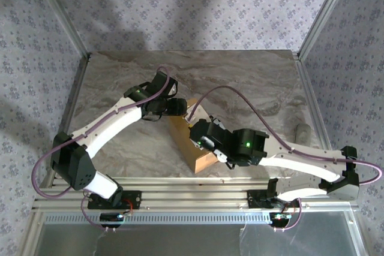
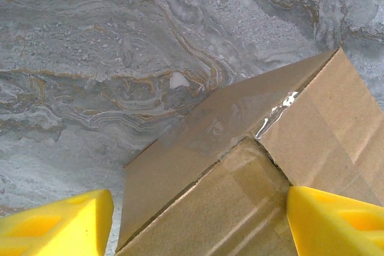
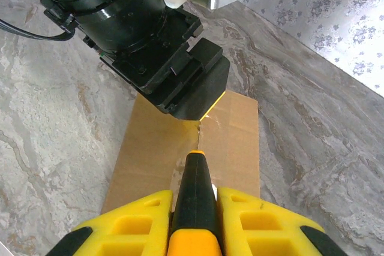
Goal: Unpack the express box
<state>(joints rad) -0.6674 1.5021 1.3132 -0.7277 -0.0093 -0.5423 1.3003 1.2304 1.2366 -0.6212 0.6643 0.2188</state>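
express box (image 1: 187, 145): on the surface (image 1: 120, 82), flaps shut, taped; lies under both pincers.
left pincer (image 1: 173, 107): jaws wide apart, yellow fingers (image 2: 57, 226) straddling one end of the box; cannot tell whether they touch it.
right pincer (image 3: 195, 223): clamped on the black-and-yellow utility knife (image 3: 195, 184), tip pointing ahead.
knife tip: at the taped seam on the box top, just ahead of the right pincer.

Marbled table (image 1: 120, 88), express box (image 1: 187, 147) centred, grey object (image 1: 303, 132) right
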